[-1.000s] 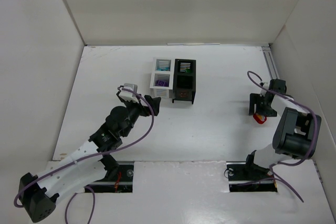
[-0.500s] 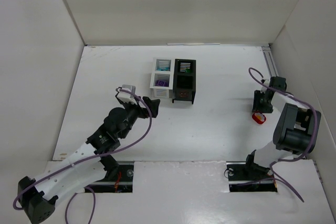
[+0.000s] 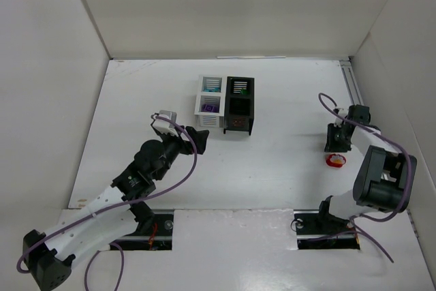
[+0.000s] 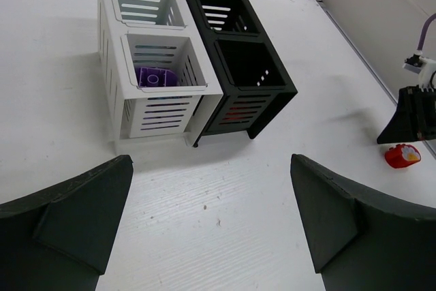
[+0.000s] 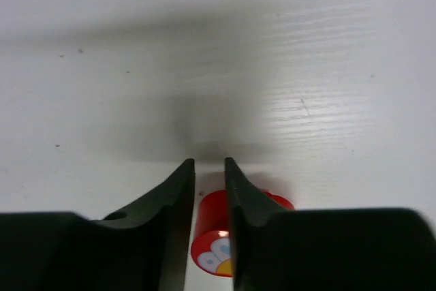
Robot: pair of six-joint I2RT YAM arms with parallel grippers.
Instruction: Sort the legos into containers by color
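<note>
Right gripper, fingers almost touching and holding nothing, hangs well right of the black container; the red lego lies loose, likewise well right of that container. Left gripper gapes wide, empty, just before it.

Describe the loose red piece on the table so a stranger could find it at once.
Go to the right side of the white table, to the right arm's pincer. The red piece lies just below it in the top view. It is the only piece loose on the table; the rest sit in the white box and black box.
</note>
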